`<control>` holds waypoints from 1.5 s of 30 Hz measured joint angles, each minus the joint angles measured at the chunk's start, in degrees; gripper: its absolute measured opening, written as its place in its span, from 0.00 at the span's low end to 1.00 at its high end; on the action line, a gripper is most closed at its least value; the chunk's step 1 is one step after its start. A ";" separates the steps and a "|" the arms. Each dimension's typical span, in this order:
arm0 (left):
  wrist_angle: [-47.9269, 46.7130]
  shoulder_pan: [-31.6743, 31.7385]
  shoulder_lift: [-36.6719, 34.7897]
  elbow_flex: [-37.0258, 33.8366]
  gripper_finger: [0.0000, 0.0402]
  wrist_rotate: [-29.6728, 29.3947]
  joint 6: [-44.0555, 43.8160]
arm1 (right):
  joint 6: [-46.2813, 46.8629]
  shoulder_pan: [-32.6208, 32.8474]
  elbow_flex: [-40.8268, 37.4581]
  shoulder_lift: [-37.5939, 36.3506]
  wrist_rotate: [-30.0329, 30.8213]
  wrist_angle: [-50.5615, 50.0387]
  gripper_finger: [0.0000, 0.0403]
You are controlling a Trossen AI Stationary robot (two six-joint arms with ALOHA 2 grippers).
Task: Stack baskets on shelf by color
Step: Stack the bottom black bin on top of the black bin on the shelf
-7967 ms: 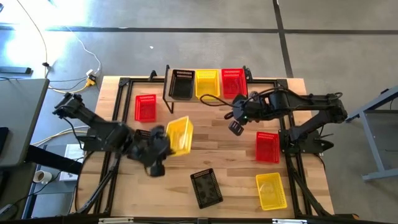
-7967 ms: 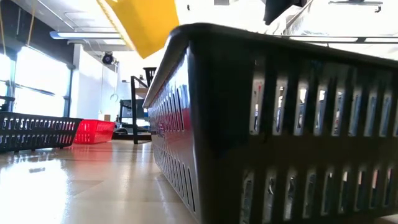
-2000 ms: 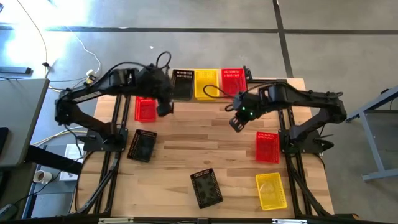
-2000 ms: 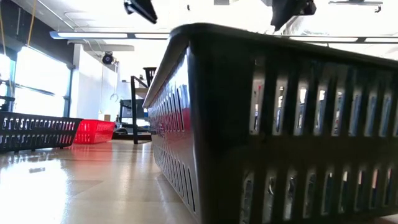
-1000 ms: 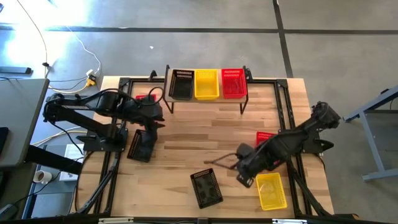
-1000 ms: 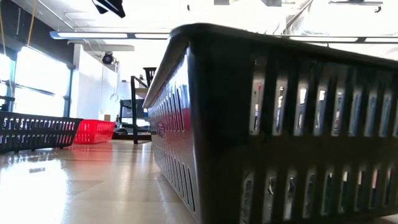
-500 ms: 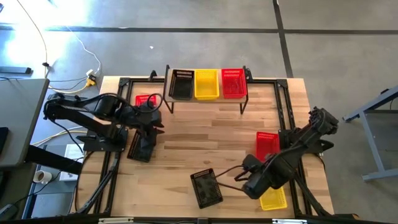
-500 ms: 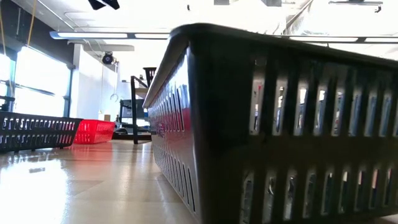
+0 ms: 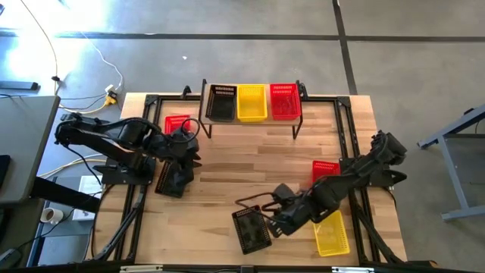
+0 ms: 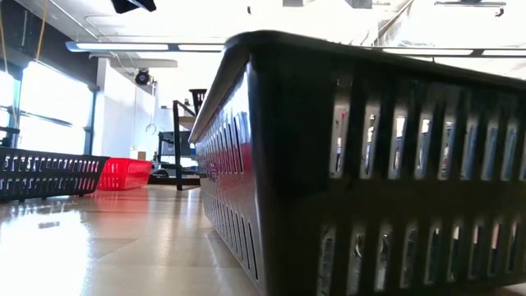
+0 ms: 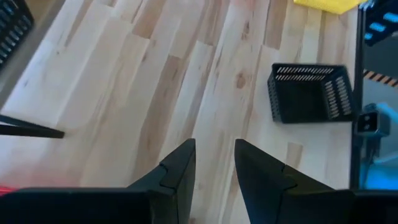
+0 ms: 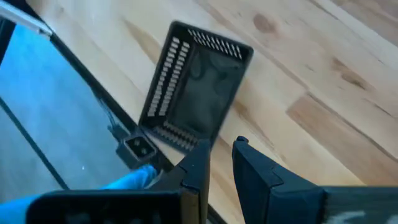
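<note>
Beside the black basket [image 9: 251, 229], at its 3 o'clock, the right pincer [image 9: 276, 225] hovers nearly closed, holding nothing, while the left pincer [image 9: 184, 159] does likewise.

- Left gripper [image 9: 184, 158] hangs high at the table's left side, arm folded, fingers [image 11: 177, 171] narrowly parted.
- Right gripper [image 9: 274, 222] reaches toward the front middle, arm stretched low; fingers [image 12: 198, 163] seemingly just apart.
</note>
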 joint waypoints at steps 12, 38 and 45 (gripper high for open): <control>0.44 -1.15 0.82 -0.01 0.25 5.51 -1.83 | -2.27 -3.40 0.00 9.16 -1.91 3.83 0.27; -2.49 -5.48 0.81 -0.01 0.44 5.22 -2.24 | -0.36 -7.21 -0.02 19.87 -7.22 7.08 0.17; -2.47 -8.33 0.81 -0.01 0.42 0.88 -0.30 | 1.16 -9.51 -0.02 19.82 -5.85 8.28 0.04</control>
